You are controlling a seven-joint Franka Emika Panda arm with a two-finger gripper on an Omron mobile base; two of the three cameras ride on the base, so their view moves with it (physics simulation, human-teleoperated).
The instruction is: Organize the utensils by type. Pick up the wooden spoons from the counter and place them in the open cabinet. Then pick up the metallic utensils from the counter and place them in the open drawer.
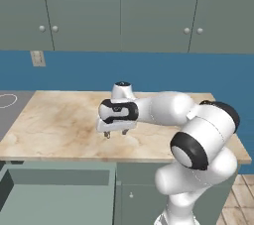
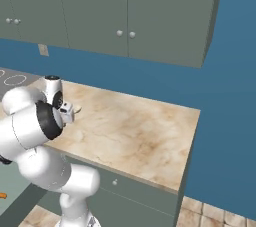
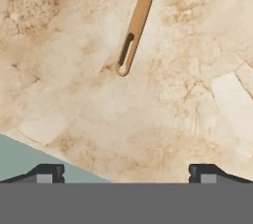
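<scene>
In the hand view a wooden spoon's orange-brown handle (image 3: 137, 23) lies on the beige marble counter (image 3: 163, 119). Its slotted end points toward me and its bowl is cut off by the top edge. My gripper (image 3: 126, 174) hangs above the counter just short of that handle end, open, with nothing between its fingertips (image 3: 47, 172). From the left base camera the gripper (image 1: 115, 133) points down over the counter (image 1: 54, 125) near its front edge. The open drawer (image 1: 59, 192) juts out below at lower left. The metallic utensils are out of view.
Grey-green upper cabinets (image 1: 124, 11) with shut doors run along the blue wall. A stove top (image 1: 9, 101) borders the counter on the left. The counter's right end (image 2: 192, 136) drops to a tiled floor. A small orange bit (image 2: 2, 196) shows at the left edge near the drawer.
</scene>
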